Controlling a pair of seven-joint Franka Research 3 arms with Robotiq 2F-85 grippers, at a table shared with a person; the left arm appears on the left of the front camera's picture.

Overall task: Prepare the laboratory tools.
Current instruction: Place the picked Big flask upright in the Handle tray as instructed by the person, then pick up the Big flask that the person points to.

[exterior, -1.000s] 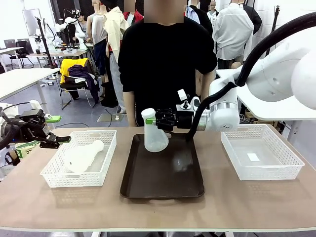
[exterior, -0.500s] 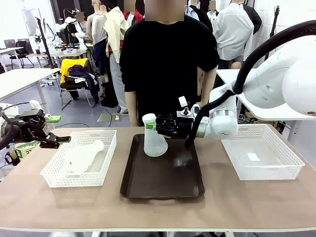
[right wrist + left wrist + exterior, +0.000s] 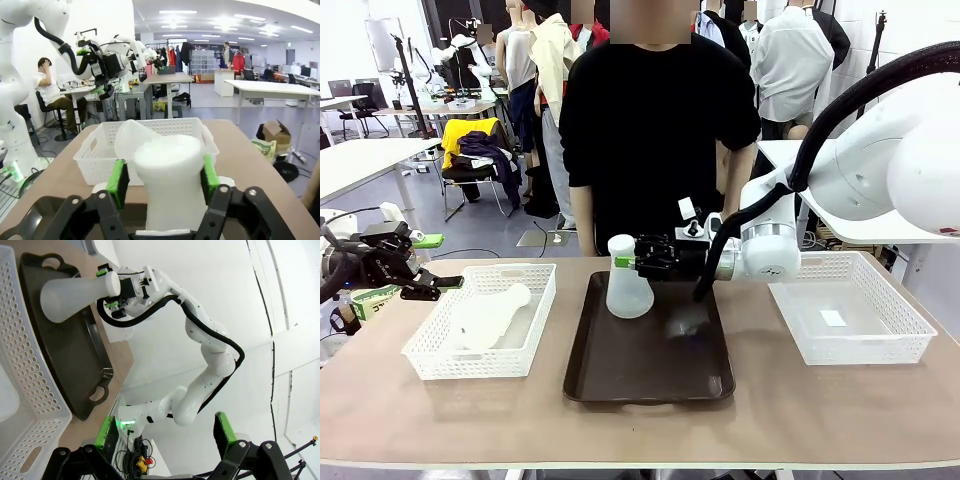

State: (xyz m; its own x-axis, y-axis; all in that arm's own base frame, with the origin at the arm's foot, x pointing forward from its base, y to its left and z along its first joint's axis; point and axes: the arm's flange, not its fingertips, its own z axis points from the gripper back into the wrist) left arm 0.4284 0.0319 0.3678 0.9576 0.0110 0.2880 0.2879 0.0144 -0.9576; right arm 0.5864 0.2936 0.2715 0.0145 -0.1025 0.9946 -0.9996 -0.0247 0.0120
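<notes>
Pale wooden bench [image 3: 440, 420], a person in black standing at its far side. At the far left end, the left fingers [image 3: 107, 432] hang spread wide with nothing between them. Next along is the left mesh basket [image 3: 465, 362], with one frosted flask [image 3: 485, 318] lying on its side in it. Now the centre, the dark tray [image 3: 650, 380], and here's the change: the second flask [image 3: 626, 296], tipped and carried higher a second ago, is now upright and lower at the tray's far end. The right fingers [image 3: 118, 181] are opening around its neck. Whether the base has actually met the tray I can't quite tell; it looks down or all but. I'd judge this placement nearly done, with letting go already under way and the basket flask yet to come. On the right, the right mesh basket [image 3: 865, 358] sits just beside the tray.
</notes>
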